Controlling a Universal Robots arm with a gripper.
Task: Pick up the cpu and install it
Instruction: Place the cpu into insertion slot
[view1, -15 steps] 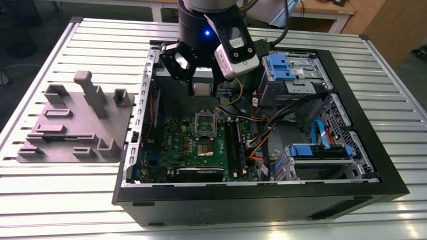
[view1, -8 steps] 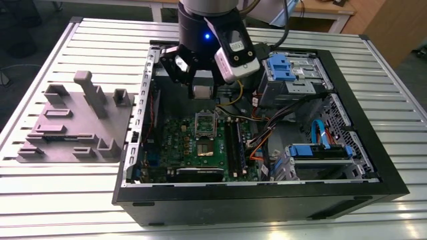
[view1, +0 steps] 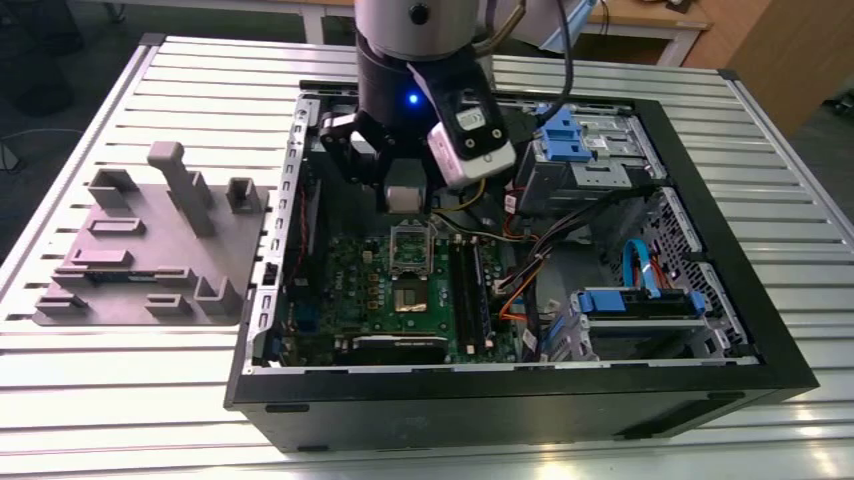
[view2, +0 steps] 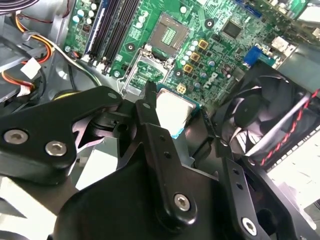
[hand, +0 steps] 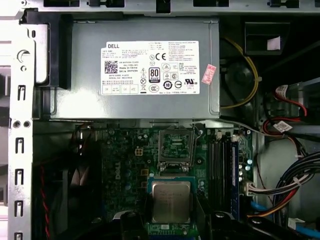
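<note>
- One black gripper (view2: 175, 117) is clamped on the cpu (hand: 171, 201), a small flat square chip with a silvery-grey metal top and a thin pale rim; a black finger (view2: 155, 135) presses each of two opposite edges.
- The cpu hangs face-up above the green motherboard (hand: 125, 160), just beside the open square socket (hand: 176, 146), not in it.
- In the exterior view the arm (view1: 414, 30) stands over the open black computer case (view1: 534, 400), which lies on a slatted silver metal table (view1: 134, 400).
- A tall grey metal power-supply box with a white label (hand: 145, 67) sits past the socket's raised latch frame.
- Long black memory sticks (hand: 220, 160) lie beside the socket.
- A grey moulded fixture tray (view1: 147, 250) rests on the table, on the exterior view's left.
</note>
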